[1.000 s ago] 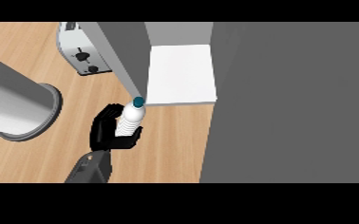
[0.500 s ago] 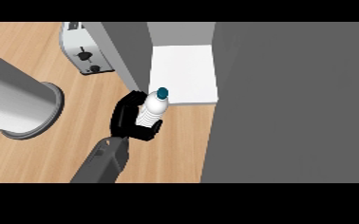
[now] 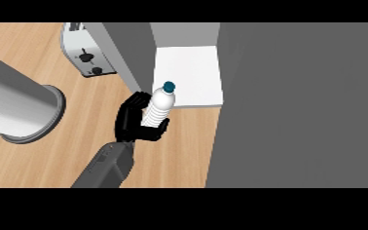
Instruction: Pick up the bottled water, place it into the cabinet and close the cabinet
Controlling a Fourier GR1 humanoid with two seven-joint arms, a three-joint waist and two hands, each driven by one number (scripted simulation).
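A grey pot stands at the left of the wooden surface, its inside hidden, near a toaster. The left hand curls round the bottled water, now carried rightward to the cabinet's white shelf edge, cap over it.

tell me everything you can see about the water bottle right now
The bottled water is a slim, pale, translucent-looking plastic bottle with a ribbed body and a dark teal cap. It is held off the wooden counter, tilted so the cap points toward the cabinet's white shelf, its top overlapping the shelf's front edge in this view. The left hand is curled round its lower body, hiding the base. Nothing else touches it as far as the view shows.
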